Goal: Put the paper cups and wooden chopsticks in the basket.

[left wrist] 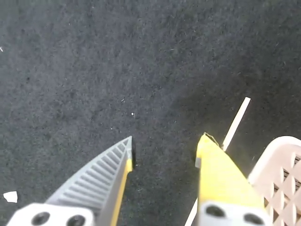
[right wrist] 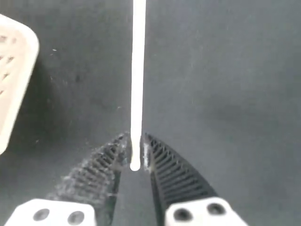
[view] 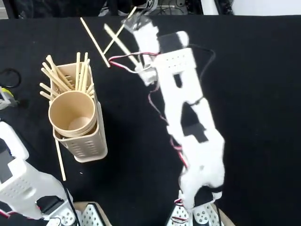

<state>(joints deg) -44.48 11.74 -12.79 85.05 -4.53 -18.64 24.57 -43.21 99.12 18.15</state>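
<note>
A beige slotted basket (view: 87, 141) stands at the table's left and holds stacked paper cups (view: 72, 113) and several wooden chopsticks (view: 61, 75). My right gripper (right wrist: 135, 141) is shut on the end of one chopstick (right wrist: 137, 70), which runs straight out from the fingers. In the high view that gripper (view: 133, 20) is at the far middle of the table, among loose crossed chopsticks (view: 117, 40). Another chopstick (view: 94, 41) lies to their left. My left gripper (left wrist: 167, 141) is open over the bare cloth, beside a chopstick (left wrist: 236, 122) lying next to the basket (left wrist: 282, 174).
The table is covered in black cloth (view: 254, 70). The left arm (view: 19, 188) sits at the near left corner, close to the single chopstick (view: 60, 160) by the basket's near side. A small dark cable loop (view: 9, 77) lies at the left edge.
</note>
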